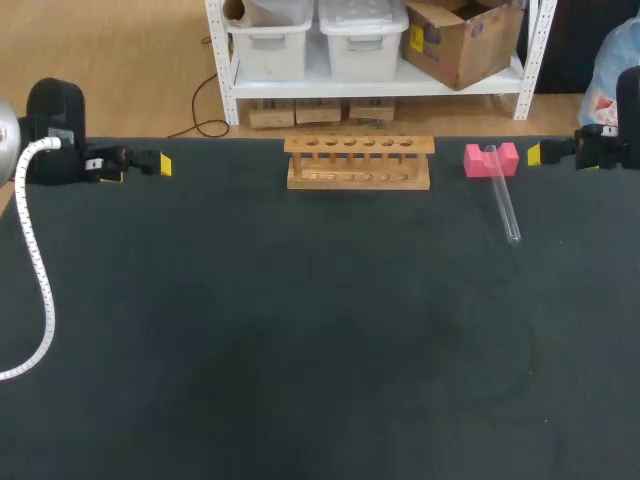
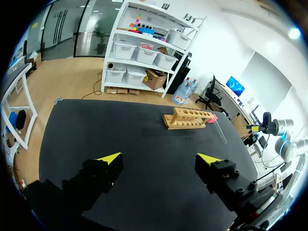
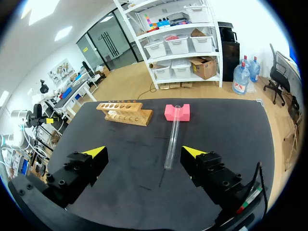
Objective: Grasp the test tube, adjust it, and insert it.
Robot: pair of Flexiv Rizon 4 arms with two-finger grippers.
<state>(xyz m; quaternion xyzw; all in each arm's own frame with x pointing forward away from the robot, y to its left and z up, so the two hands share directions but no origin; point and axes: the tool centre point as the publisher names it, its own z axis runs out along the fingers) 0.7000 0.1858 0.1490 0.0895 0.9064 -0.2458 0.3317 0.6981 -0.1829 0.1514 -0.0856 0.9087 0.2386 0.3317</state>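
Both claws spread wide, gripping nothing: the left claw [image 2: 160, 159] sits at the black counter's [image 1: 300, 330] 10 o'clock edge, the right claw [image 3: 143, 152] at 2 o'clock. The clear glass test tube [image 1: 504, 203] lies just ahead of the right claw (open end propped on a pink notched block [image 1: 490, 160]), round end pointing to 5 o'clock. The six-hole wooden tube rack [image 1: 359, 162] stands at 12 o'clock

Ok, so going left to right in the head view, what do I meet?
left gripper, wooden test tube rack, pink block with the test tube resting on it, right gripper
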